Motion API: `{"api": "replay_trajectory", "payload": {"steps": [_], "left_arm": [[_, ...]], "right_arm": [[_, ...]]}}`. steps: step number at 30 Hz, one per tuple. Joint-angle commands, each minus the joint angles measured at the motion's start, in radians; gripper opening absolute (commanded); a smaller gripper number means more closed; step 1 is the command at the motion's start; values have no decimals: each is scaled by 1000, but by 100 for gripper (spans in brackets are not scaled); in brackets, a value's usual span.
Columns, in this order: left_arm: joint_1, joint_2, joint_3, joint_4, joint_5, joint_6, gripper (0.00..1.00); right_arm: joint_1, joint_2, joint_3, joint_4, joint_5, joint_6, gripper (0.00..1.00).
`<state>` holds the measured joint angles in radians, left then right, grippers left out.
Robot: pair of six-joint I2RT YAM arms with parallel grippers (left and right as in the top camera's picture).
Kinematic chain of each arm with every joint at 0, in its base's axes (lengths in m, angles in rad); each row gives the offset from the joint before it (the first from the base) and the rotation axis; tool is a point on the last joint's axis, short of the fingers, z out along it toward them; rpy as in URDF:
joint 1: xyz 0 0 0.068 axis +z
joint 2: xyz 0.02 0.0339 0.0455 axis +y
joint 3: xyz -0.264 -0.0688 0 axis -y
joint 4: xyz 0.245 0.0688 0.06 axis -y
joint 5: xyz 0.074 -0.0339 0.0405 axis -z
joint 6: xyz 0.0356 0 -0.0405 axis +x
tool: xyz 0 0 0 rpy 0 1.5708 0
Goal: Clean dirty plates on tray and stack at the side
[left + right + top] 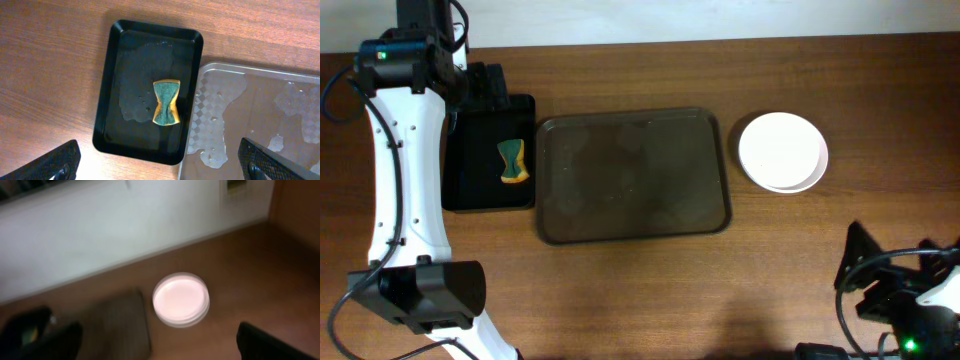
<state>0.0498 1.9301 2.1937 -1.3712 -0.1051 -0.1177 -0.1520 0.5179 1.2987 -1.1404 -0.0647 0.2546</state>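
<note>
The white plates (782, 152) sit in one stack on the table right of the dark brown tray (633, 176); the top plate looks clean. The tray holds no plates and shows wet patches (260, 120). My left gripper (485, 90) hangs open and empty over the small black tray, its fingers wide apart in the left wrist view (160, 170). My right gripper (868, 272) is open and empty near the table's front right. The blurred right wrist view shows its fingers (160, 347) apart, with the plate stack (180, 299) and the tray (117, 325) beyond.
A small black tray (470, 165) lies left of the brown tray, touching it, with a green and yellow sponge (514, 163) and some water in it; both show in the left wrist view (166, 102). The left arm runs along the table's left side.
</note>
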Motion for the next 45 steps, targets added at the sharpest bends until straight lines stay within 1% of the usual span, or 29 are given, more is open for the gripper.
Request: {"api": "replay_trajectory", "payload": {"steps": [1,2,3,5,6,7,8,10,15,18,21,25,32,45], "left_arm": [[-1,-1,6,0,3,-2,99],[-1,-1,6,0,3,-2,99],[-1,-1,6,0,3,-2,99],[-1,-1,6,0,3,-2,99],[-1,-1,6,0,3,-2,99],[-1,-1,6,0,3,-2,99],[-1,-1,6,0,3,-2,99],[-1,-1,6,0,3,-2,99],[-1,-1,6,0,3,-2,99],[-1,-1,6,0,3,-2,99],[-1,-1,6,0,3,-2,99],[-1,-1,6,0,3,-2,99],[-1,-1,6,0,3,-2,99],[-1,-1,6,0,3,-2,99]], "right_arm": [[16,-8,-21,-97,32,-17,98],[14,-12,-55,-96,101,-19,98],[5,-27,-110,-48,161,-19,98],[-6,-69,-235,97,208,-19,98],[-8,-107,-328,202,208,-19,98],[-8,-166,-452,348,198,-19,98],[-8,-193,-510,412,188,-19,98],[-8,-293,-719,626,137,-19,98],[-5,-451,-1077,945,37,-19,98],[-5,-514,-1203,1041,11,-19,98],[15,-514,-1225,1052,8,-20,98],[79,-514,-1289,1065,8,-19,98],[142,-515,-1293,1067,5,-18,98],[142,-514,-1293,1067,8,-18,98]]}}
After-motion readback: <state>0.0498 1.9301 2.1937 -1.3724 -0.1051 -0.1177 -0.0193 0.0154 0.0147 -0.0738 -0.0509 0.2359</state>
